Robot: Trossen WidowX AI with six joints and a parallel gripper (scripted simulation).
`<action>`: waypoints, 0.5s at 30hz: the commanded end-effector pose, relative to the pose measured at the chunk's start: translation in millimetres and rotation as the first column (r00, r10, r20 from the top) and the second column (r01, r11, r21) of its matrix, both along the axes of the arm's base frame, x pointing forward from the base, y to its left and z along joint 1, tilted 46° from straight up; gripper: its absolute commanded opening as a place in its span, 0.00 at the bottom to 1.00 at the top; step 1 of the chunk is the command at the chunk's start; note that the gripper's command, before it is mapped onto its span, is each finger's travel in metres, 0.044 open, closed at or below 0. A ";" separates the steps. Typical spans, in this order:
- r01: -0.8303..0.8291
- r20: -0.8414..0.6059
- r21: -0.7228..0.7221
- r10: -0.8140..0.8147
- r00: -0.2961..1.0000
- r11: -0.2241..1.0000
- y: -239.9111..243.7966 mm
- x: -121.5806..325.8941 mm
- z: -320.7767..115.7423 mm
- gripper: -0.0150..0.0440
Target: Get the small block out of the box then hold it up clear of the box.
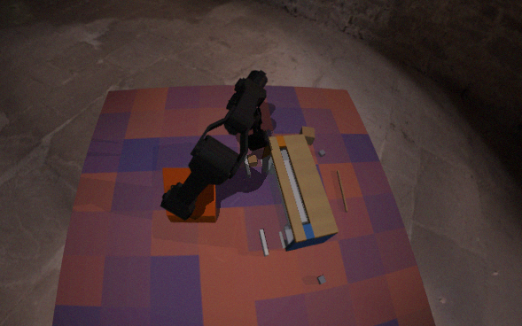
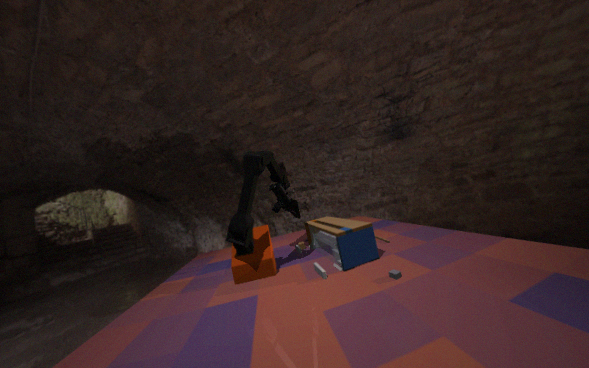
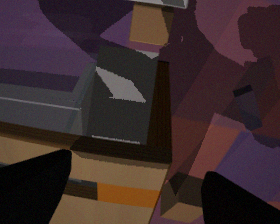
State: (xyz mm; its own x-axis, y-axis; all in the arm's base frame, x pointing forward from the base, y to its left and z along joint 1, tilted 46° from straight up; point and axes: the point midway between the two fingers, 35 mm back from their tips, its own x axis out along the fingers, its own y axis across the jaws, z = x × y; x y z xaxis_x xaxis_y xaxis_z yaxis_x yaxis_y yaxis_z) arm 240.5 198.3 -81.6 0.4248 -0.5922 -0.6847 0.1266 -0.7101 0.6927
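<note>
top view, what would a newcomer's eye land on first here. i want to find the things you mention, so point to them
Probably the bright orange block (image 1: pixel 210 208) (image 2: pixel 254 270) under the base of the black arm, which arches over the patchwork table toward the box. Next comes the long tan-topped box (image 1: pixel 321 199) (image 2: pixel 339 225) (image 3: pixel 40 152), with an orange stripe near one end of its slotted top and a blue one near the other. Beyond the table edge lies dim stone floor.

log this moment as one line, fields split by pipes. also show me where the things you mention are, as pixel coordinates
tool (image 1: pixel 261 148) (image 2: pixel 298 215) (image 3: pixel 138 172): open, nothing held | pose: raised near box (image 1: pixel 321 195) (image 2: pixel 359 247) (image 3: pixel 28 145) | tan block (image 1: pixel 253 160) (image 2: pixel 301 246) (image 3: pixel 148 25): on table, outside box
</note>
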 end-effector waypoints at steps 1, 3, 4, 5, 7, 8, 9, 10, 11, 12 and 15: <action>-0.008 -0.008 -0.012 0.008 1.000 1.000 -15.5 2.9 -17.3 0.74; -0.008 -0.007 -0.013 0.008 1.000 1.000 -38.4 6.2 -41.9 0.74; -0.008 -0.006 -0.014 0.008 1.000 1.000 -50.4 6.7 -52.9 0.74; -0.007 -0.005 -0.015 0.007 1.000 1.000 -59.7 6.6 -60.6 0.74; -0.007 -0.005 -0.017 0.007 1.000 1.000 -67.2 6.2 -66.4 0.74; -0.007 -0.005 -0.017 0.007 1.000 1.000 -67.2 6.2 -66.4 0.74; -0.007 -0.005 -0.017 0.007 1.000 1.000 -67.2 6.2 -66.4 0.74; -0.007 -0.005 -0.017 0.007 1.000 1.000 -67.2 6.2 -66.4 0.74; -0.007 -0.005 -0.017 0.007 1.000 1.000 -67.4 6.2 -66.6 0.74; -0.007 -0.005 -0.017 0.007 1.000 1.000 -67.9 6.3 -67.2 0.74; -0.007 -0.005 -0.016 0.007 1.000 1.000 -71.0 6.5 -70.6 0.74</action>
State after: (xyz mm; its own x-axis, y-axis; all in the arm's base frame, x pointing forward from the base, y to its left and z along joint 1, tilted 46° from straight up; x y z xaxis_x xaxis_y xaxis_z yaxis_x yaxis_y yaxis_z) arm 247.0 132.1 -149.2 0.4248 -0.5967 -0.6808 0.1318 -0.7032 0.6987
